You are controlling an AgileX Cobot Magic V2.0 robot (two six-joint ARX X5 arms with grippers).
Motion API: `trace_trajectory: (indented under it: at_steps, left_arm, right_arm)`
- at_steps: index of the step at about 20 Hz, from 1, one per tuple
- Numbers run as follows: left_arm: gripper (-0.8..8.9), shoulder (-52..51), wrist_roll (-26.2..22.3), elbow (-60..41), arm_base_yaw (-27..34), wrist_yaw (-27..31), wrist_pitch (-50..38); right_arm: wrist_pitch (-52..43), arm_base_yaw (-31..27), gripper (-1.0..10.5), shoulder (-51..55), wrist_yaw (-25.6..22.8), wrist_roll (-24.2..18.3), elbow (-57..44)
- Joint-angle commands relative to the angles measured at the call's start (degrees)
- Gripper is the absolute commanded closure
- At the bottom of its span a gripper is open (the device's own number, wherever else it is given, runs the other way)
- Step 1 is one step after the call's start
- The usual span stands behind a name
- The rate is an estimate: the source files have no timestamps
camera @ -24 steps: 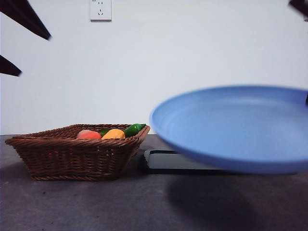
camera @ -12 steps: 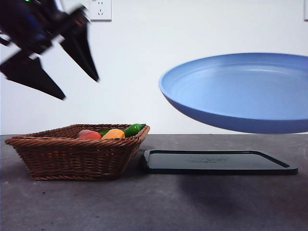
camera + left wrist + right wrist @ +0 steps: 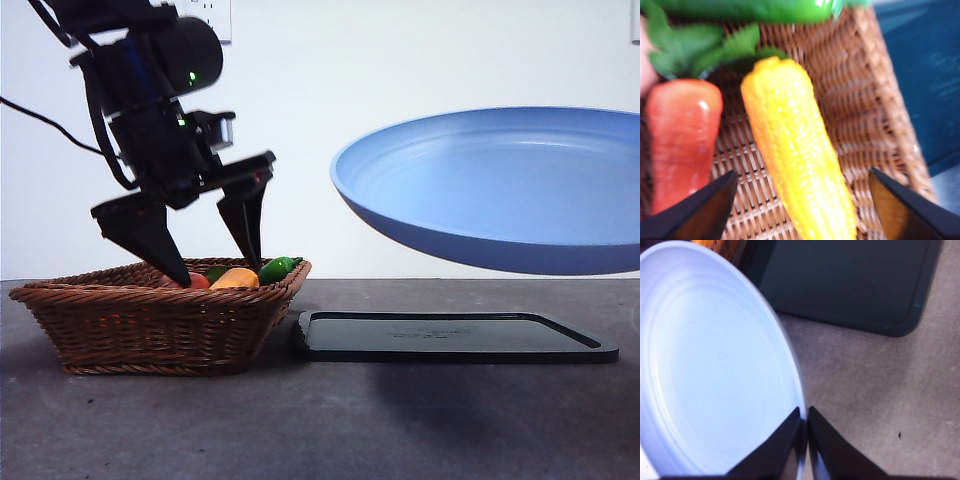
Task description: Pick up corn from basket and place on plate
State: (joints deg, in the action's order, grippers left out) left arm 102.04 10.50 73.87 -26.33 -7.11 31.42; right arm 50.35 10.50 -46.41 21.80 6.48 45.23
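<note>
left tool (image 3: 800, 200) jaws spread, straddling corn (image 3: 797, 165) in basket (image 3: 150, 325) | right tool (image 3: 804, 440) clamped on plate (image 3: 715, 370) rim, aloft | corn likely light, stiff, glossy-slick: grip mid-cob across width

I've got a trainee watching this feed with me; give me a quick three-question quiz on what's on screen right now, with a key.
1. True or false: the left pincer is already shut on the corn.
2. Multiple choice: the plate is A) lying on the black tray, B) held in the air above the tray, C) inside the basket.
3. Fill in: the right pincer grips the plate by its ____.

Key:
1. False. Its jaws stand open on either side of the corn, which lies in the basket.
2. B.
3. Rim; the jaws are closed on the edge.
</note>
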Motion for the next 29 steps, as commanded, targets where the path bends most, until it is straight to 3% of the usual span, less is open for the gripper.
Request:
trace_trajectory:
  at_steps: [1,10,18,23,29]
  left_arm:
    - [3.87,2.4,-0.6,1.4,-0.4,0.3,-1.0]
    - [4.03,5.7,-0.6,1.4,-1.3,0.3,-2.5]
    - [5.99,5.7,-0.4,1.4,-1.4,0.3,-2.7]
    - [6.09,4.2,0.2,1.6,-1.0,0.3,-2.6]
    - [6.09,-4.5,0.3,1.6,-1.0,0.2,-2.6]
  right_arm:
    - [-0.6,0.1,9.4,-0.2,0.2,1.0,0.6]
    - [-1.0,0.1,9.4,-0.3,0.2,0.6,0.6]
    - [-1.5,0.1,9.4,-0.3,0.2,0.6,0.6]
    - [-1.5,0.1,9.4,-0.4,0.2,1.1,0.6]
    - [-2.5,0.1,9.4,-5.6,0.2,1.9,0.6]
